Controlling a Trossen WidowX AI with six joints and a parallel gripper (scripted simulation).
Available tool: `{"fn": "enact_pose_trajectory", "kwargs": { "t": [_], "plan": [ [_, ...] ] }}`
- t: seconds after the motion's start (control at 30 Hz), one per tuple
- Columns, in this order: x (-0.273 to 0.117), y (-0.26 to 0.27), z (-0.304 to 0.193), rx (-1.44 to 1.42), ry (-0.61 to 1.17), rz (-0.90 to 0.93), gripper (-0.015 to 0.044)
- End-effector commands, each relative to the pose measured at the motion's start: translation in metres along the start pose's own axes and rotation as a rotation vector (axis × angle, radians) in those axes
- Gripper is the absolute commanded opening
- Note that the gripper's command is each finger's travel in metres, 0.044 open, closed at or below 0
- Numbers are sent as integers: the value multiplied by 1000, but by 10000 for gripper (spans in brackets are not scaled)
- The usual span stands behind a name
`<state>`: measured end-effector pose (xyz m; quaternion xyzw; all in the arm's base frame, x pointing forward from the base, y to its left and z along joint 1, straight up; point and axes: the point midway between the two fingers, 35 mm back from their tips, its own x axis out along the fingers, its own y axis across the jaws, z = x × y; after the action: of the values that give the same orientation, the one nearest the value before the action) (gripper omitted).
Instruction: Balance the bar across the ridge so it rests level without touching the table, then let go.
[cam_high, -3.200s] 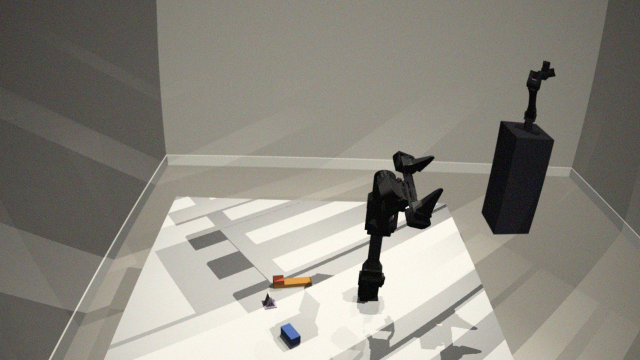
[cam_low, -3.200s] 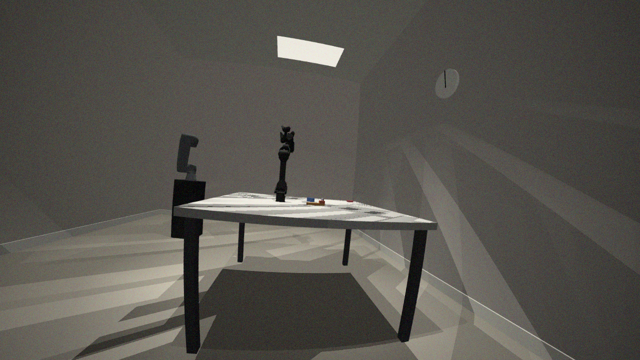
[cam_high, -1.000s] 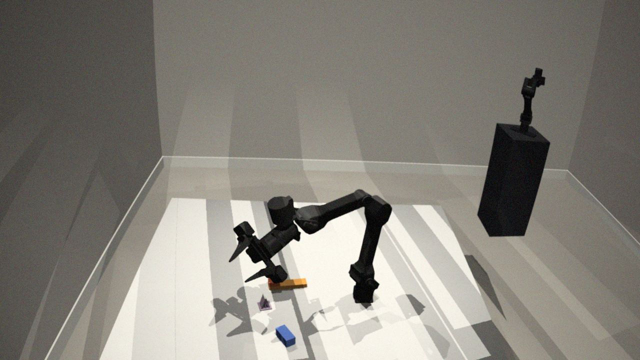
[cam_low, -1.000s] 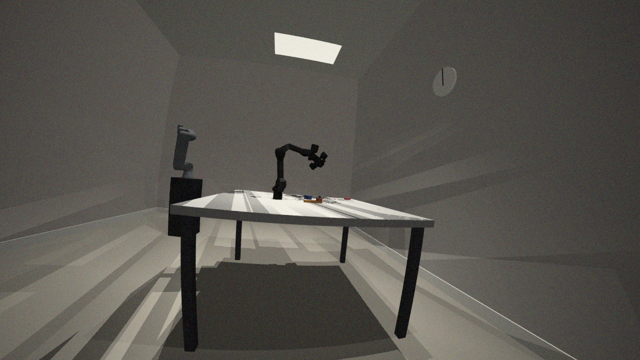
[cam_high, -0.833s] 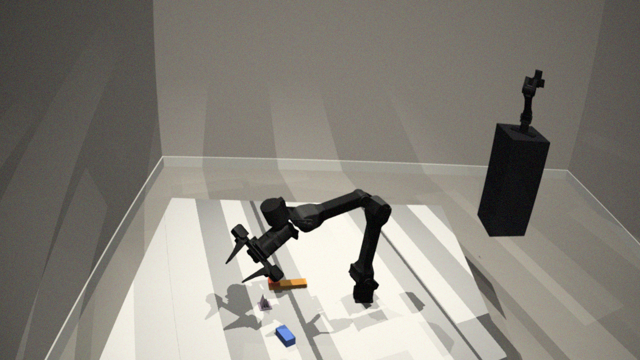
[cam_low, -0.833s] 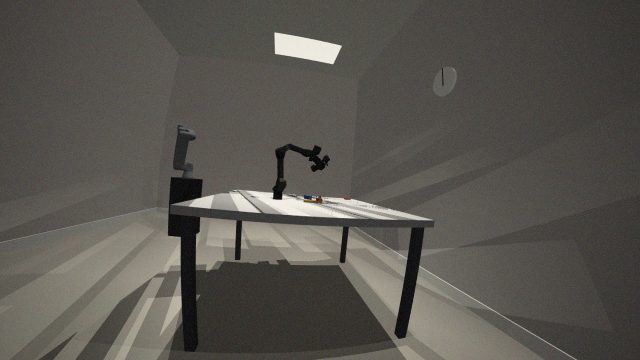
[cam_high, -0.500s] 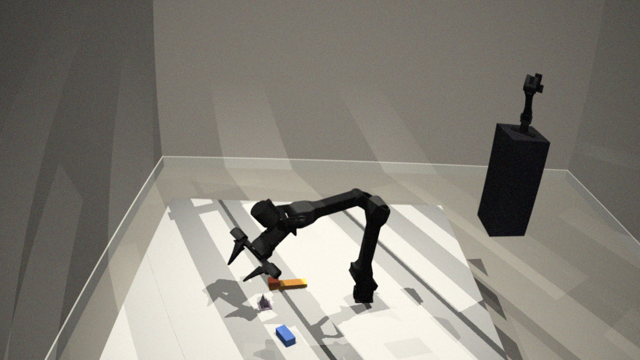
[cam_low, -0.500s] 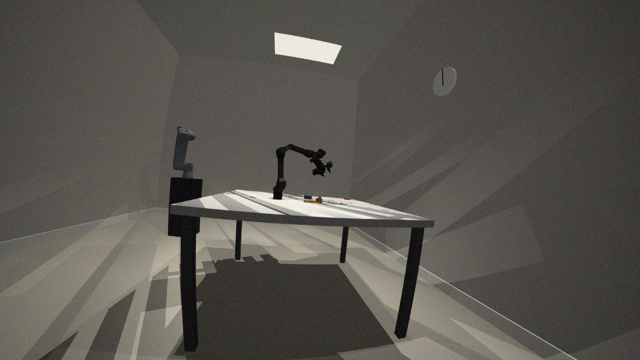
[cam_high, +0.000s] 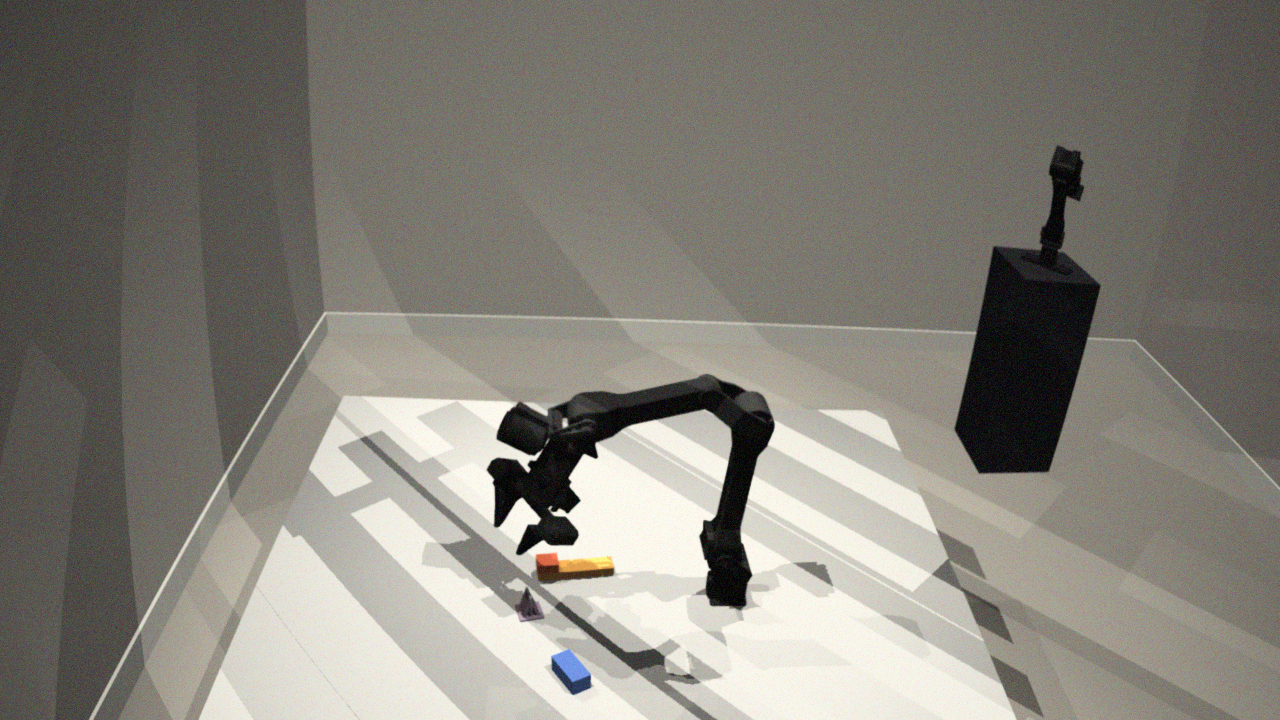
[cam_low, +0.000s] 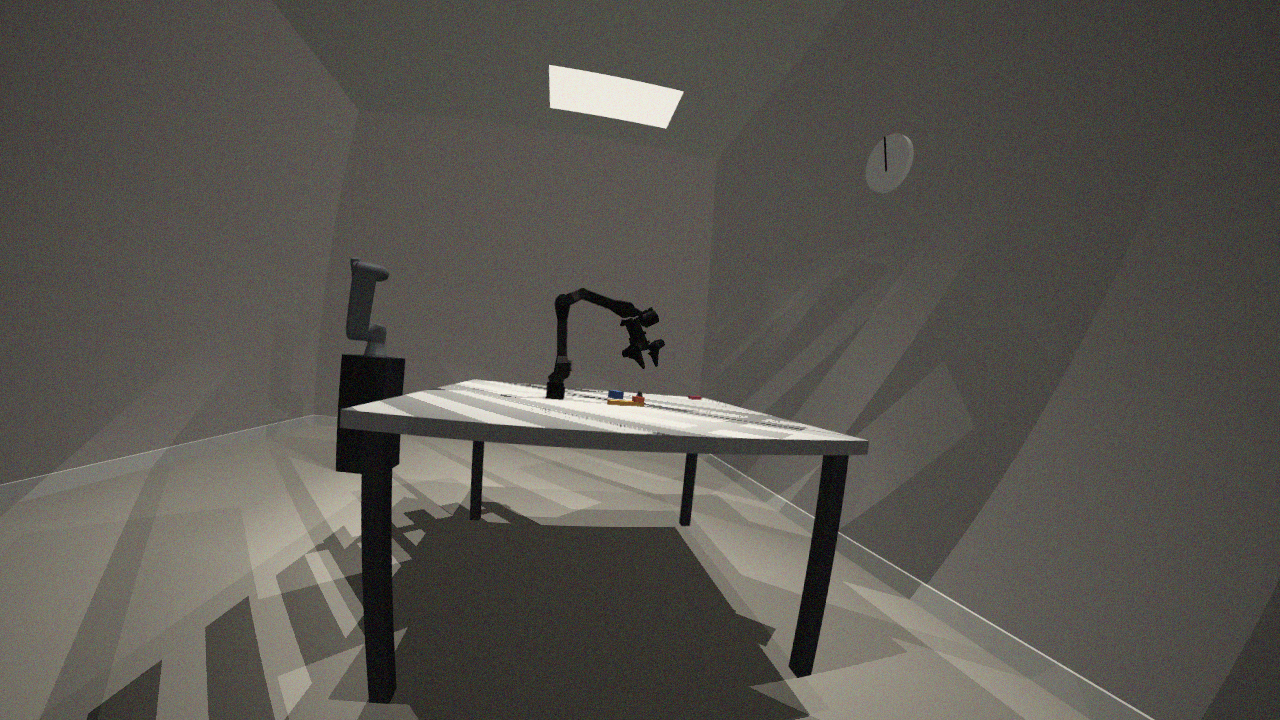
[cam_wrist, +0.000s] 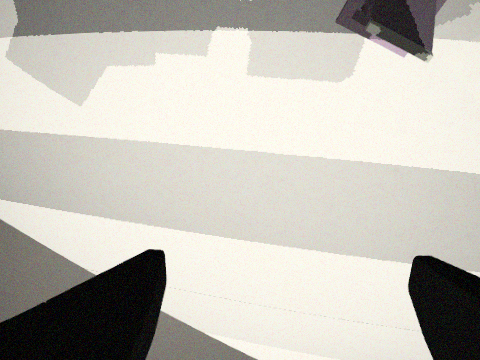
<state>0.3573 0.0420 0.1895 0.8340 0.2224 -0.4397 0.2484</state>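
Reading the top view as a clock face with 12 at its far edge, the nearest thing on the white table (cam_high: 850, 537) (cam_low: 608, 438) (cam_wrist: 225, 110) is a blue block (cam_high: 571, 671) (cam_low: 615, 394), lying at 5 o'clock from the small purple ridge (cam_high: 529, 607) (cam_low: 639, 393) (cam_wrist: 395, 25). The ridge stands upright with nothing across it; the wrist view catches part of it at the upper edge, towards 1 o'clock. Beyond, at 2 o'clock from the ridge and apart from it, the orange bar (cam_high: 581, 567) (cam_low: 622, 402) lies flat on the table, a red-orange block (cam_high: 546, 565) (cam_low: 638, 400) at its 9 o'clock end. The gripper (cam_high: 508, 538) (cam_low: 648, 366) (cam_wrist: 288, 270) is released, its fingers well apart with nothing between them, raised above the table and tilted with its tips down. Its black arm (cam_high: 662, 400) (cam_low: 562, 331) arches over from a foot at 3 o'clock from the ridge. A small red piece (cam_low: 694, 397) lies on the table's far side in the exterior view, too small to make out. Farther off, at 2 o'clock from the arm's foot in the top view, a second arm (cam_high: 1056, 210) (cam_low: 361, 300) stands on a dark pedestal (cam_high: 1024, 376) (cam_low: 371, 376).
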Motion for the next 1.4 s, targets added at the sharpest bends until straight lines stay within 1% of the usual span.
{"fn": "enact_pose_trajectory", "kwargs": {
  "t": [0.0, 0.37, 0.53, 0.8, 0.9, 1.1, 1.37],
  "plan": [
    [2, 6, 36, 111, -124, -15, 315],
    [-13, 8, 122, 399, -425, -53, 315],
    [-24, 4, 152, 511, -541, -71, 315],
    [-21, 3, 154, 515, -546, -72, 315],
    [-10, 1, 160, 515, -546, -72, 315],
    [26, -8, 181, 515, -546, -72, 315],
    [31, -9, 184, 515, -546, -72, 315]
  ]
}}
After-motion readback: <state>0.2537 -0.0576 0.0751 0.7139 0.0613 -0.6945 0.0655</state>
